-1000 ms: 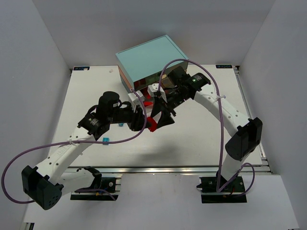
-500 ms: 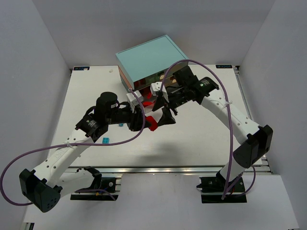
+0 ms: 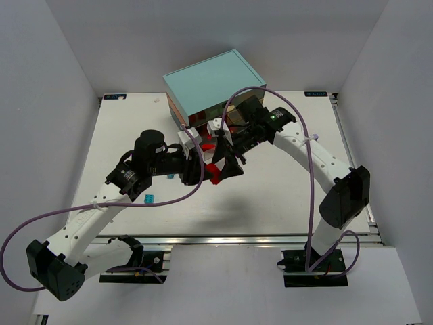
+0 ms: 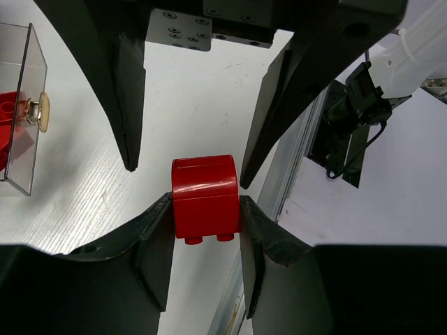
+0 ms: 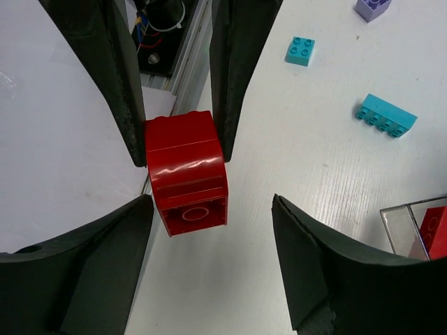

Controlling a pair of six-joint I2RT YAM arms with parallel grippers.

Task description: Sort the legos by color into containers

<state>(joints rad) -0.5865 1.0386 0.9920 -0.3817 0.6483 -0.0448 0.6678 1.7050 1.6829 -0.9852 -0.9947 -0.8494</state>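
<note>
Red lego [image 4: 204, 195] is pinched between the shut fingers of the left gripper [image 4: 206, 202] over the table [image 5: 335, 160]. Its hollow underside faces the right gripper [image 5: 209, 202], whose jaws stand wide, straddling it without a grip. Its length runs gripper to gripper, so the right arm looks placed to take it toward the nearby clear drawer [image 5: 419, 227] with red inside. No writing is legible.

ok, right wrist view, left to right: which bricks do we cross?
Held red brick → small cyan brick → lilac brick → second red brick in the clear drawer. Long cyan brick skipped: it sits below the lilac one.
</note>
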